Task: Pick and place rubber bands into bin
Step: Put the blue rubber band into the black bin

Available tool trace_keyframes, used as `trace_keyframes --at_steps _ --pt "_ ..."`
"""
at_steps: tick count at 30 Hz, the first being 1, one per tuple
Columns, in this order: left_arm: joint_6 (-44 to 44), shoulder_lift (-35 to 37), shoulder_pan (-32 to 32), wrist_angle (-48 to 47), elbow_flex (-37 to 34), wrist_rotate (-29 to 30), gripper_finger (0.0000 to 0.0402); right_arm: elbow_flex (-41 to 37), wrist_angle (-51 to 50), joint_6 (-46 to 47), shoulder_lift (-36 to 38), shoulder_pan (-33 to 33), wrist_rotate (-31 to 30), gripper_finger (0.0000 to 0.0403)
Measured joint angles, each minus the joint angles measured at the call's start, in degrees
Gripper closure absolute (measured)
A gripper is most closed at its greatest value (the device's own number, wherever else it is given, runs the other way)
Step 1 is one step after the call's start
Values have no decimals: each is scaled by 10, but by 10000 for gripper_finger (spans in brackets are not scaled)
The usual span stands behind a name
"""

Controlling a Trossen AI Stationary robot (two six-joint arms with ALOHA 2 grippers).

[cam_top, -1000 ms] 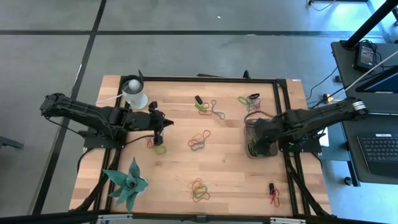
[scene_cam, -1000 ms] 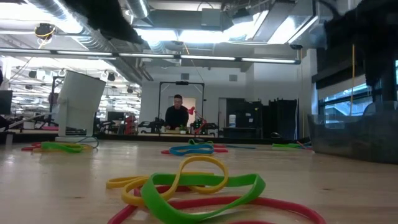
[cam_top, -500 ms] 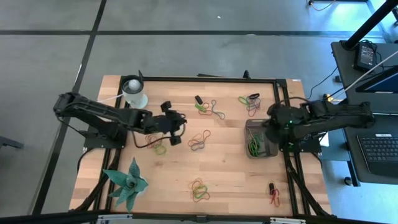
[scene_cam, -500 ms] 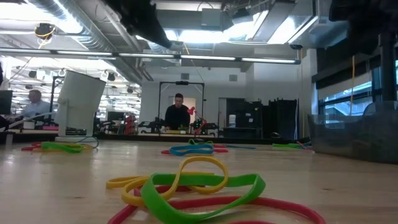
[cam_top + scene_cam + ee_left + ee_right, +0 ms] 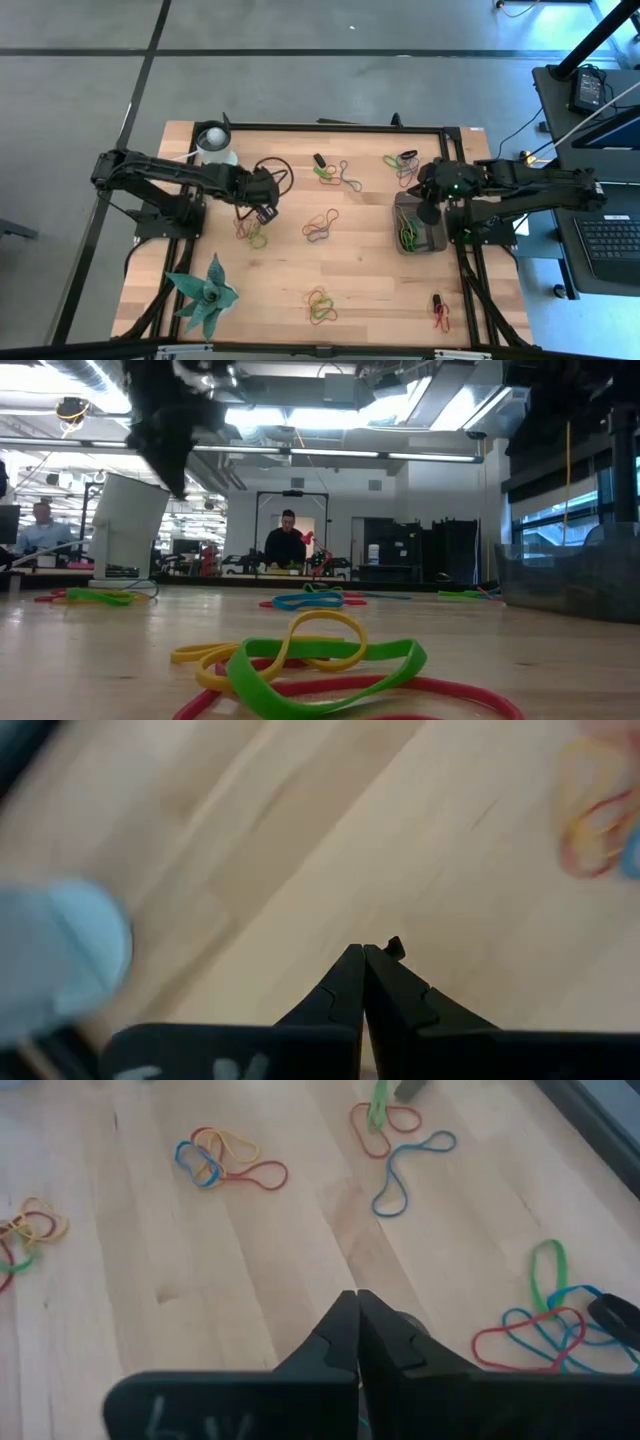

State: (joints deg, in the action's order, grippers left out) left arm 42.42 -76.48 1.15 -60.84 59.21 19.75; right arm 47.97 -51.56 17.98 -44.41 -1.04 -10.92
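Note:
Rubber bands lie in loose clusters on the wooden table: one [image 5: 252,232] near the left arm, one [image 5: 320,225] mid-table, others at the far side [image 5: 338,175] [image 5: 403,163] and the near side [image 5: 320,305]. The dark grey bin [image 5: 436,240] at the right holds green bands [image 5: 405,238]. My left gripper [image 5: 265,212] [image 5: 362,952] is shut on nothing and points steeply down, well above the table near the left cluster. My right gripper [image 5: 430,213] [image 5: 357,1298] is shut and empty, raised over the bin's far end.
A white cup [image 5: 215,148] stands at the far left, and a green paper plant [image 5: 205,295] at the near left. A small black oblong piece [image 5: 319,160] lies by the far bands. A black frame [image 5: 452,160] borders the table. People sit in the room beyond [image 5: 287,545].
My left gripper swung out toward the table's right, then drew back a little and tipped steeply down over the cluster by the cup. My right gripper rose out of the bin and drew toward the far edge. Both stayed shut.

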Motion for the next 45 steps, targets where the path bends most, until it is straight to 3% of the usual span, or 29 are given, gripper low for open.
trace_keyframes --at_steps 10,15,24,28,35,45 --pt "95 0 -22 37 -85 -58 297 0 0 -22 -9 0 0 397" --pt "109 0 -22 83 -131 -76 270 0 0 -19 -9 0 0 395" --pt "107 0 -22 137 -167 -82 272 0 -1 -16 -9 0 0 394" --pt "67 0 -22 138 -167 -44 278 0 -1 -16 -9 0 0 394" --pt "3 -1 -22 177 -167 -40 280 0 -1 -16 -9 0 0 393" --pt "-44 -90 -22 174 -167 -51 270 0 -1 -1 -9 0 -1 393"
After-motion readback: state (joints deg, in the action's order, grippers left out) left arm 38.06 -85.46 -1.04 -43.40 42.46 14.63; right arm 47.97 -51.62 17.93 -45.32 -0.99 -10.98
